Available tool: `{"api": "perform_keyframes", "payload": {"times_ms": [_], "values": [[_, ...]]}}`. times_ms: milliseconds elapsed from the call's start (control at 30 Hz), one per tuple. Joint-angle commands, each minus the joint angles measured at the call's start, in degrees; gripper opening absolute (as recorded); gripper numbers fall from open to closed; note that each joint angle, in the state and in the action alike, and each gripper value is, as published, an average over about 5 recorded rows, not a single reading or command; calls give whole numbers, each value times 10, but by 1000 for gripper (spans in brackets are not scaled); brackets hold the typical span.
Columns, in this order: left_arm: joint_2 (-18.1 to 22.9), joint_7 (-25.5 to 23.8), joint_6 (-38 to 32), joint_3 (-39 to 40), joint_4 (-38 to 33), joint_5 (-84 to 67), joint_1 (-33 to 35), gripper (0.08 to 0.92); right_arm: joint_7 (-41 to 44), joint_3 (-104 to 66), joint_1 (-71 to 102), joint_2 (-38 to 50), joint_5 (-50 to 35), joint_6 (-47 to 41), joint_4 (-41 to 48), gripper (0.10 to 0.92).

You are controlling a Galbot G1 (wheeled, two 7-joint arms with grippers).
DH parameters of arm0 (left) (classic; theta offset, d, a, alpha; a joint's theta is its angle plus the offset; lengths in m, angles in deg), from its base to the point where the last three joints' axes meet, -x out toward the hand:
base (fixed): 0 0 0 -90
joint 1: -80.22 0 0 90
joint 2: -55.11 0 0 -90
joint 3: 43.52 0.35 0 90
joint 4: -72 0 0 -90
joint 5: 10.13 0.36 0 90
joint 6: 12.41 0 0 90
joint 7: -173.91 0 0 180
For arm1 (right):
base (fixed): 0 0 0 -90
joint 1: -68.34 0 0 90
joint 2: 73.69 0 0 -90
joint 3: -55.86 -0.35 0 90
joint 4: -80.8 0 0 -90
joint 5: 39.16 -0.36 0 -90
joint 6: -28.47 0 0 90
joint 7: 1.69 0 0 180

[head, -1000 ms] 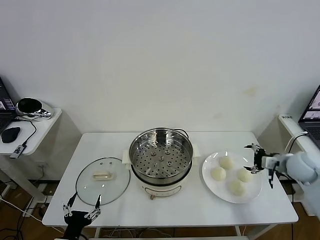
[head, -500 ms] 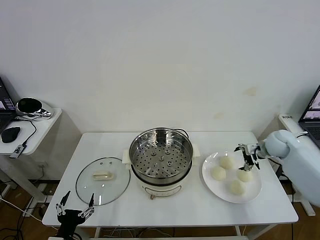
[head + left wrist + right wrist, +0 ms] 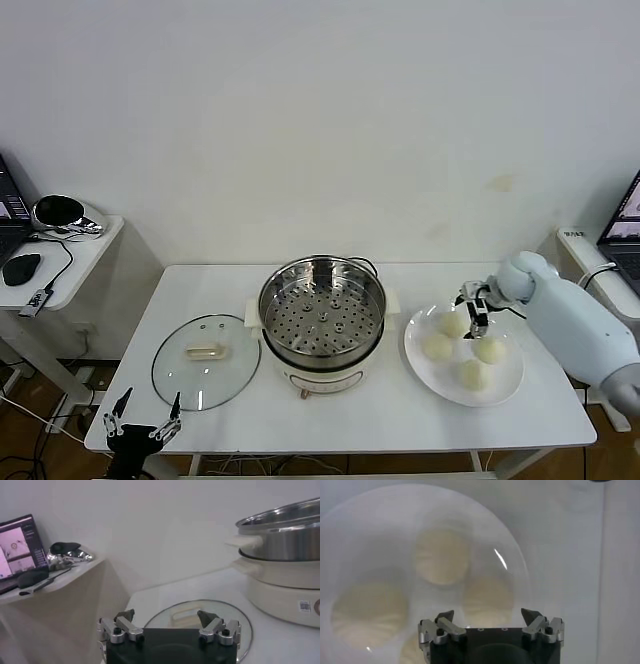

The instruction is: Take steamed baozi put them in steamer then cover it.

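Four cream-white baozi lie on a white plate (image 3: 413, 347) at the table's right: back (image 3: 453, 323), left (image 3: 436, 346), right (image 3: 489, 349), front (image 3: 472, 374). My right gripper (image 3: 473, 306) hovers open and empty just over the back bun. In the right wrist view the gripper (image 3: 487, 615) is above the plate (image 3: 370, 540), with a baozi (image 3: 487, 597) right ahead of the jaws. The steel steamer (image 3: 322, 318) stands uncovered and empty at the centre. The glass cover (image 3: 205, 360) lies flat to its left. My left gripper (image 3: 140, 426) is open and idle above the table's front left corner, facing the cover (image 3: 175, 611).
A side table (image 3: 70, 262) at the far left holds a mouse (image 3: 20, 268), a shiny metal object (image 3: 62, 213) and a laptop. Another laptop (image 3: 626, 222) stands at the far right. The steamer's cream base (image 3: 285, 587) shows in the left wrist view.
My right gripper has moved left from the plate's right edge to above the back baozi. The left gripper has moved a little to the left.
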Motion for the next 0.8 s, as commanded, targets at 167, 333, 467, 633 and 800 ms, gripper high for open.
{"api": "perform_keyframes", "payload": {"times_ms": [167, 333, 467, 633, 800], "values": [[0, 0, -1, -3, 0, 1, 1, 823, -2, 16, -15, -27, 12, -6, 40, 797], [1, 0, -1, -4, 0, 0, 1, 823, -3, 15, -11, -30, 21, -9, 42, 750], [1, 0, -1, -4, 0, 0, 1, 823, -5, 16, -10, -32, 22, -10, 44, 703], [2, 0, -2, -4, 0, 0, 1, 823, -10, 14, -9, -33, 21, -9, 44, 640], [2, 0, -2, -5, -1, 0, 1, 823, -13, 17, -10, -29, 18, -9, 38, 604]]}}
